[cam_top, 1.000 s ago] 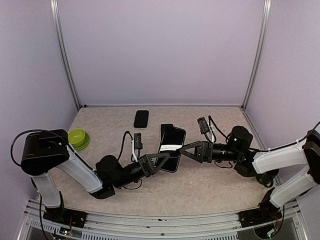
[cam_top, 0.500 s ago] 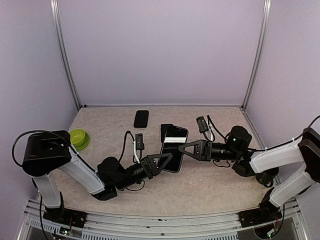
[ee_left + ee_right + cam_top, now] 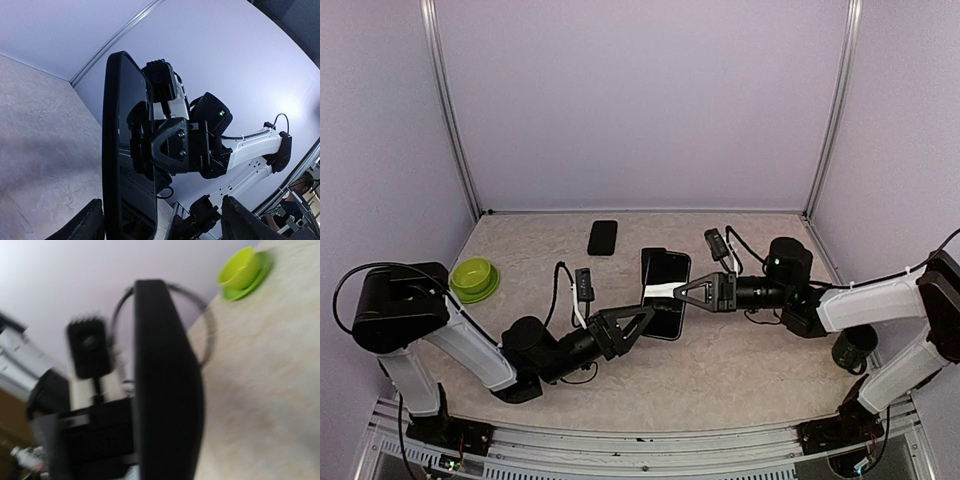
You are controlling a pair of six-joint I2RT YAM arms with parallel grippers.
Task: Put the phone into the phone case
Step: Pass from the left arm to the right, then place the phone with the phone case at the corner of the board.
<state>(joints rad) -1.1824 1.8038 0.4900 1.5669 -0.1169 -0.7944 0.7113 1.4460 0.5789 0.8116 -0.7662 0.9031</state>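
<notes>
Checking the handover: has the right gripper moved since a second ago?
Yes. The right gripper has shifted a little and closed on the phone.

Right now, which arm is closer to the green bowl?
Left. The left arm lies along the table just in front of the green bowl, on the same side. The right arm reaches in from the opposite side and ends near the table's middle.
</notes>
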